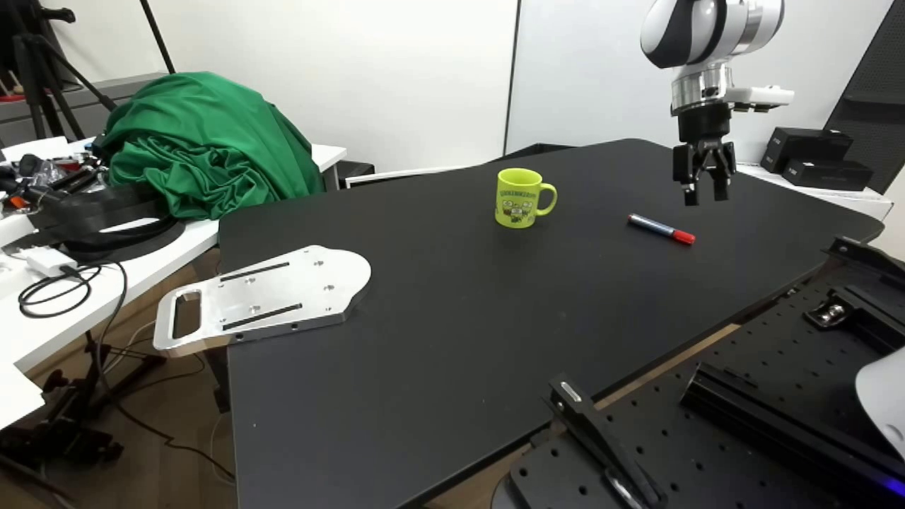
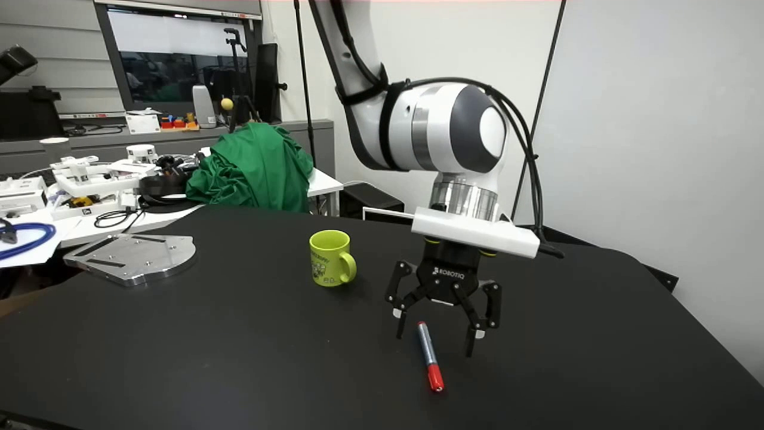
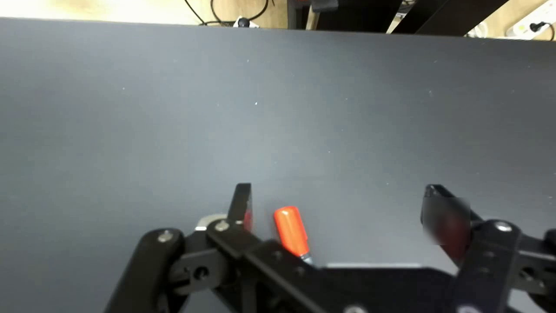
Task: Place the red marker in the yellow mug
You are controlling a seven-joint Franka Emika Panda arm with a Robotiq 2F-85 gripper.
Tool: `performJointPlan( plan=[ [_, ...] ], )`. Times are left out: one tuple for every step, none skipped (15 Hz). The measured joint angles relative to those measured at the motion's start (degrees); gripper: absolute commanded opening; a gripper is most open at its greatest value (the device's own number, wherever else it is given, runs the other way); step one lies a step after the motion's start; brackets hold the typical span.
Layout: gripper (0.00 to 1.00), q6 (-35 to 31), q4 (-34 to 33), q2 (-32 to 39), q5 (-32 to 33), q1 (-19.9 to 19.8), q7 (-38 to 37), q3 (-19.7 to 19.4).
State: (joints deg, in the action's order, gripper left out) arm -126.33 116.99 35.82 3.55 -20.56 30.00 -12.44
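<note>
Though slim, glossy-capped red marker (image 2: 428, 351).

A silver plate (image 1: 290, 293) lies on the black table (image 1: 424, 353), green cloth (image 1: 212, 134) heaped on a white desk (image 1: 166, 251).

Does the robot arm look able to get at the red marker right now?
Likely yes: the gripper hangs open above the table, and nothing visible stands between it and the red marker.
</note>
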Motion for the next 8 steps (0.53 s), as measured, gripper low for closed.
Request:
performJointPlan(
  plan=[
    [1.00,-2.0,-0.1,0.8,0.0,-0.4,0.0,0.1],
    [1.00,-3.8,-0.3,1.6,0.0,-0.8,0.0,0.2],
    [1.00,-5.4,-0.7,2.4,-0.1,-1.2,0.0,0.5],
    [1.00,-6.7,-1.1,3.3,-0.1,-1.6,0.0,0.9],
    [1.00,-8.1,-1.7,4.1,-0.1,-1.9,0.1,1.2],
    [1.00,-9.6,-2.3,5.0,0.1,-2.1,0.1,1.5],
    [1.00,-11.1,-3.0,6.0,0.4,-2.1,0.1,1.6],
    [1.00,-12.4,-3.8,7.0,1.0,-2.1,0.0,1.7]
  ],
)
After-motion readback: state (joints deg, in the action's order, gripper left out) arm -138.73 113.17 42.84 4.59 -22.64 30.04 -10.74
